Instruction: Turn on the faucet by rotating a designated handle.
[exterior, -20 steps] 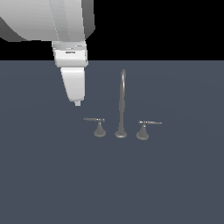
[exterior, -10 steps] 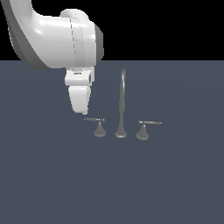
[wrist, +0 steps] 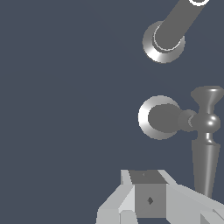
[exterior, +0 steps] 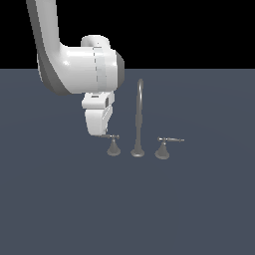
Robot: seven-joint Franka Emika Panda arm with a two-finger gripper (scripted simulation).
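The faucet (exterior: 139, 118) is a thin grey gooseneck spout on a small flared base, with a lever handle on each side. The handle (exterior: 113, 147), the duller one on the exterior view's left, has its thin lever rod (exterior: 111, 136) pointing toward my gripper (exterior: 102, 133). The fingertips sit right at the rod's end; contact cannot be judged. In the wrist view the handle's cone base (wrist: 158, 117) and tapered lever (wrist: 204, 162) lie just beyond my gripper (wrist: 148, 202), whose fingers look shut with nothing between them. The spout base (wrist: 162, 43) is farther off.
The twin lever handle (exterior: 162, 150) with the brighter base stands on the exterior view's right of the spout, its rod pointing away from it. Everything rests on a flat dark blue-grey surface (exterior: 60, 209). The bulky white arm (exterior: 74, 69) looms above the left handle.
The arm has swung toward the exterior view's right and lowered, bringing the gripper tips from well left of the faucet to the end of the left handle's lever. The faucet parts have not moved.
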